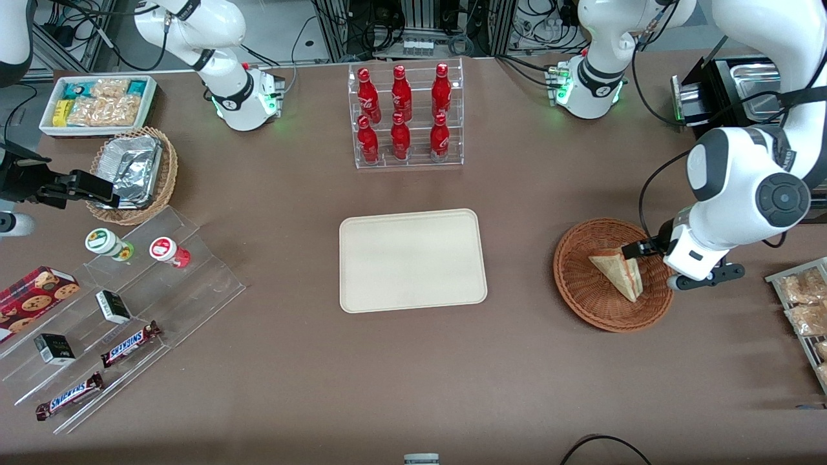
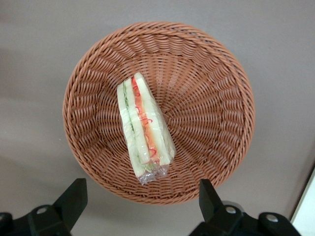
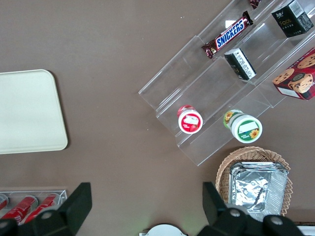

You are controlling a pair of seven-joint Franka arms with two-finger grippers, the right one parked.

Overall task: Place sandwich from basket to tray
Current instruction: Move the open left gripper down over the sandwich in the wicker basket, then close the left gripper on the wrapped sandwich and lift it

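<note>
The sandwich lies in the reddish-brown wicker basket toward the working arm's end of the table. In the left wrist view the clear-wrapped sandwich lies across the middle of the basket, showing red and green filling. My left gripper hovers above the basket's rim on the working arm's side. It is open and empty, with its fingertips spread wider than the sandwich. The cream tray lies flat at the table's middle, with nothing on it, and also shows in the right wrist view.
A clear rack of red bottles stands farther from the front camera than the tray. A stepped acrylic shelf with snacks, a tan basket with foil and a white bin sit toward the parked arm's end. Snack packets lie in the white bin.
</note>
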